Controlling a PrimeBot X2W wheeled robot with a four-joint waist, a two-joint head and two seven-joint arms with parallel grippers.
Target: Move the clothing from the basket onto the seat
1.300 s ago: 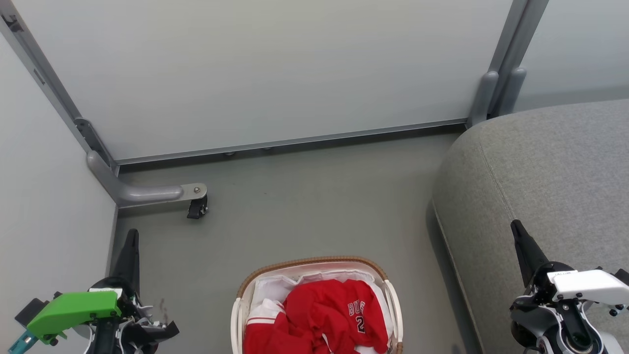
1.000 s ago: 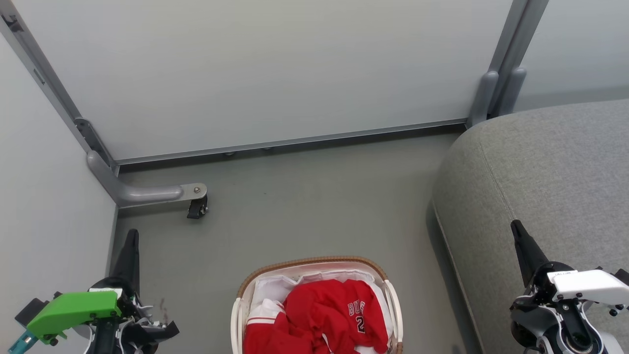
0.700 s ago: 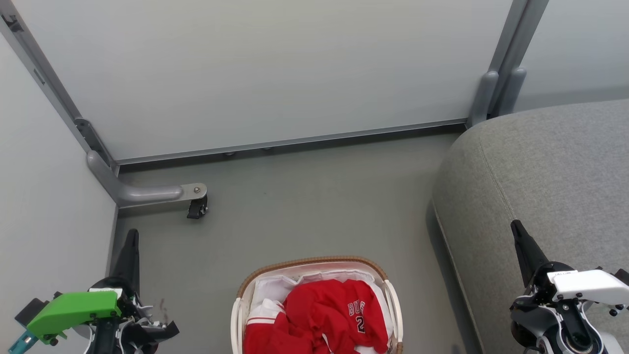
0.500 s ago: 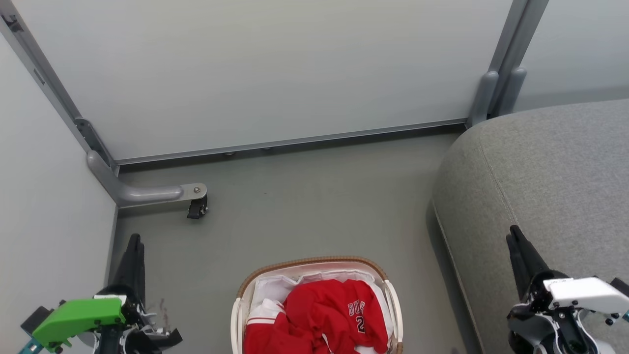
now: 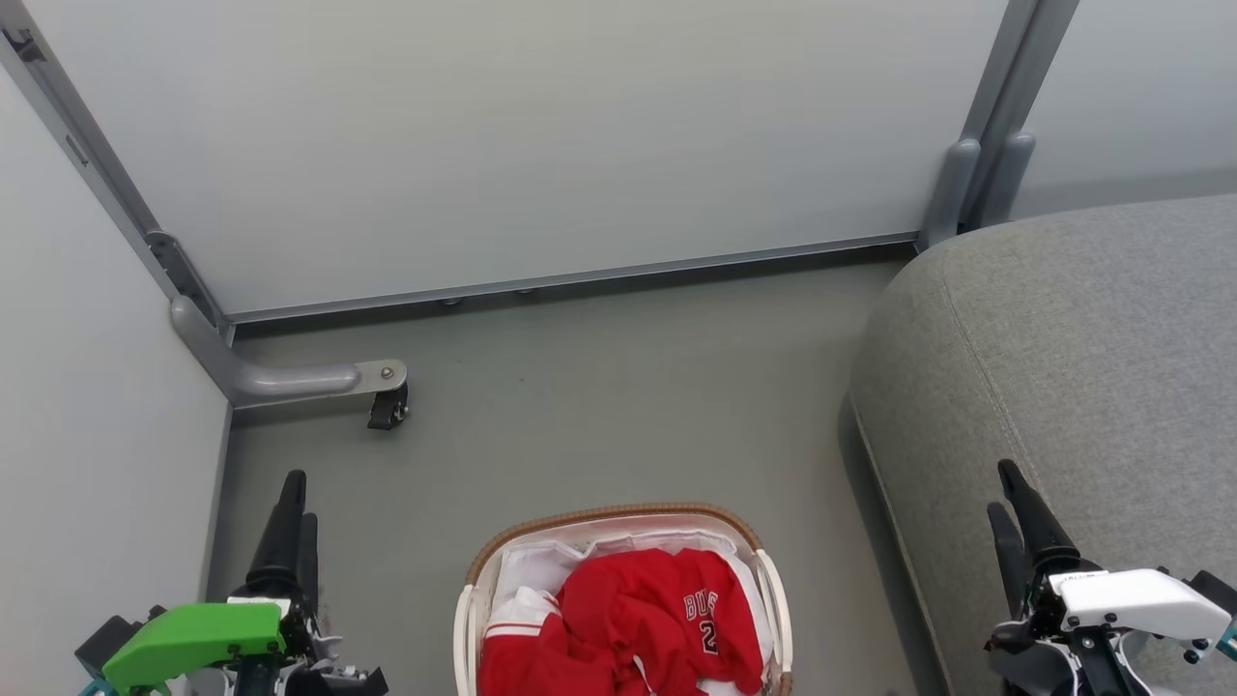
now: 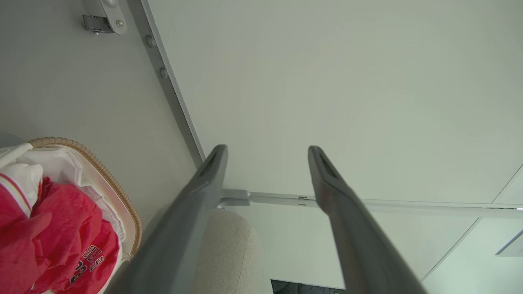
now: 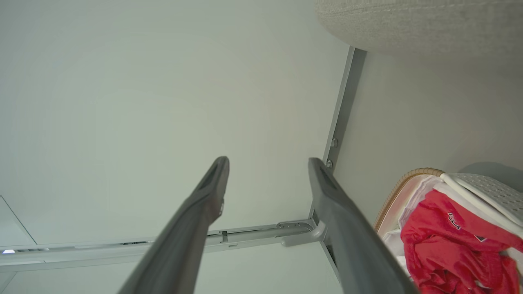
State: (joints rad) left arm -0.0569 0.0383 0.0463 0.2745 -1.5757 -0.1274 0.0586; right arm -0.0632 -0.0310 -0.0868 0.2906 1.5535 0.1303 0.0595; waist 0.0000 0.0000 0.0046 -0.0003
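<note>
The basket (image 5: 618, 511), white with a brown woven rim, stands on the floor at the bottom middle of the head view. Crumpled red clothing (image 5: 643, 614) with white lettering lies inside it on a white liner. The light-grey seat (image 5: 1073, 358) rises to its right. My left gripper (image 5: 300, 498) hangs open left of the basket, holding nothing. My right gripper (image 5: 999, 486) is open over the seat's front edge, also holding nothing. In the left wrist view the left gripper (image 6: 267, 149) has spread fingers, with the clothing (image 6: 61, 220) and basket (image 6: 102, 171) at lower left. In the right wrist view the right gripper (image 7: 267, 160) has spread fingers, with the clothing (image 7: 445, 241) at lower right.
Pale partition panels close off the back and the left side. A grey metal foot with a black caster (image 5: 387, 406) juts onto the floor at the left, beyond my left gripper. Grey floor (image 5: 618, 406) lies between the basket and the back panel.
Both grippers have gone from shut to open. Both have slid down the head view, the left one also shifting right toward the basket. The basket and clothing have not moved.
</note>
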